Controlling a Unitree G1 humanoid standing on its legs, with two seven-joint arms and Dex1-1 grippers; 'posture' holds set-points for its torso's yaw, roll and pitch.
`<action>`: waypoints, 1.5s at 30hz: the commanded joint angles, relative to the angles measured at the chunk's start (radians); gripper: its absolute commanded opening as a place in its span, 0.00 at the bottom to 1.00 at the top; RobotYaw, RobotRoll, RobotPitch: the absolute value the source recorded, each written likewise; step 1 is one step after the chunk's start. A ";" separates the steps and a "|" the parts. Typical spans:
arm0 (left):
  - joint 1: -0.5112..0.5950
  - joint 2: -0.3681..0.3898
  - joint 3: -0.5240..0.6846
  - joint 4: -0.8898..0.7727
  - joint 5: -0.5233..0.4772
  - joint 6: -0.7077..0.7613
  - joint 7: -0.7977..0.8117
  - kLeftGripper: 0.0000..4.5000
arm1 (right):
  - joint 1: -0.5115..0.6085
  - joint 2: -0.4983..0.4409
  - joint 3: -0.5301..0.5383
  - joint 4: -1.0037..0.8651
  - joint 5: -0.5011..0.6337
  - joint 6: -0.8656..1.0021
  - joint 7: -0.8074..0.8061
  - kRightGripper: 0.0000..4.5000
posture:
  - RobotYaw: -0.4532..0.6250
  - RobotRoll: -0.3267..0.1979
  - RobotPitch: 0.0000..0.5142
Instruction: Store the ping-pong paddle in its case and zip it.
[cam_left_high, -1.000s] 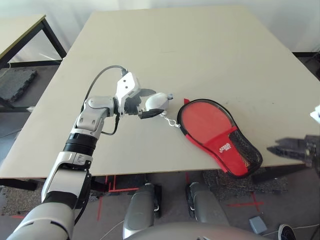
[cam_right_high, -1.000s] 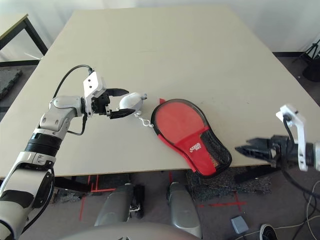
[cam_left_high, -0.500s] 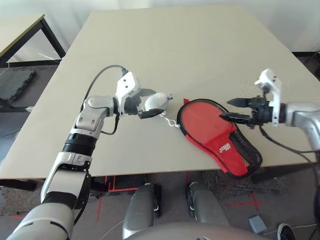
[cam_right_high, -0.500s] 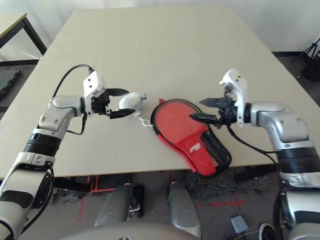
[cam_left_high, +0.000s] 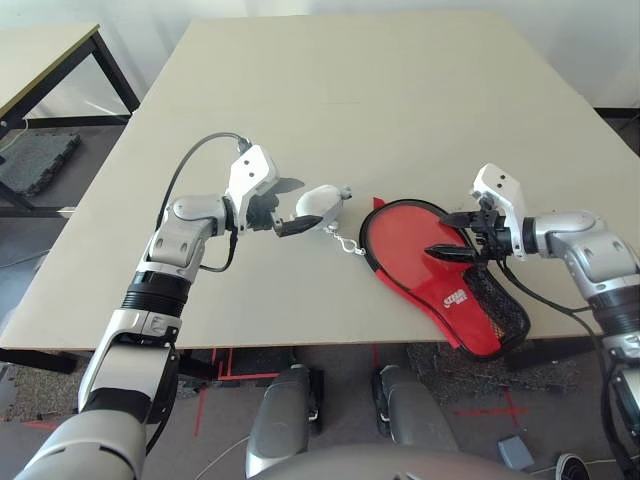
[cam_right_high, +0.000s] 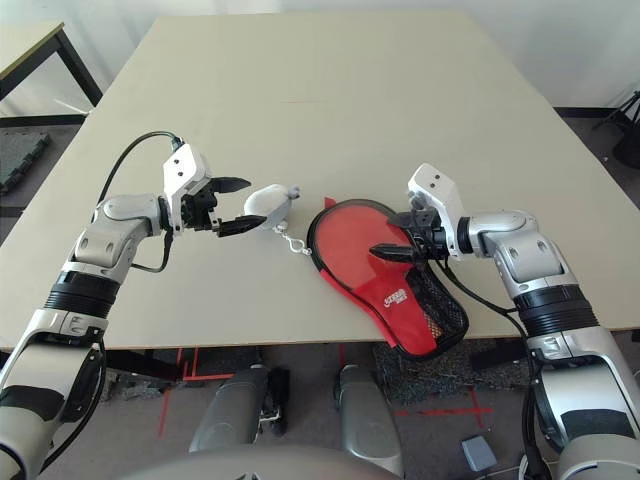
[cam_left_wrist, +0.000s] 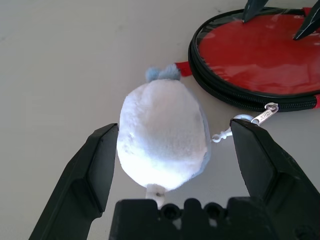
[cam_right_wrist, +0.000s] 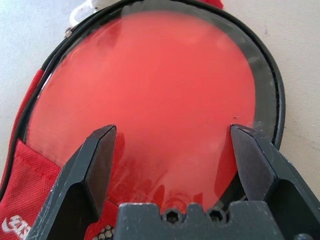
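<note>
Beige table (cam_left_high: 330, 110) carries all. Red case (cam_left_high: 430, 262) lies flat near front edge, zipped round head, black mesh pocket end toward robot's right. Right gripper (cam_left_high: 462, 237) released, fingers spread wide over case's round face. Left gripper (cam_left_high: 290, 207) released, fingers either side of white pom-pom (cam_left_wrist: 162, 135), not pinching. Pom-pom clipped to zipper pull (cam_left_wrist: 264, 115) at case rim. Paddle: cannot tell.

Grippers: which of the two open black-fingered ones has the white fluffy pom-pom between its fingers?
The left gripper: its fingers flank the white fluffy pom-pom without closing, while the right gripper hangs over the red zip case.
</note>
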 joint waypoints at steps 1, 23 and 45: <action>-0.019 0.008 -0.034 0.020 0.044 0.017 0.002 1.00 | 0.034 0.002 0.043 0.012 -0.028 0.034 0.010 0.99 | 0.45 0.62 0.20; -0.210 -0.114 -0.146 0.317 0.244 -0.052 0.128 0.28 | 0.061 0.047 0.042 -0.010 -0.035 0.063 -0.007 1.00 | 0.43 0.62 0.20; -0.523 -0.277 -0.146 0.807 0.416 -0.358 0.365 0.03 | 0.133 0.076 0.025 -0.056 -0.025 0.117 -0.052 1.00 | 0.40 0.62 0.25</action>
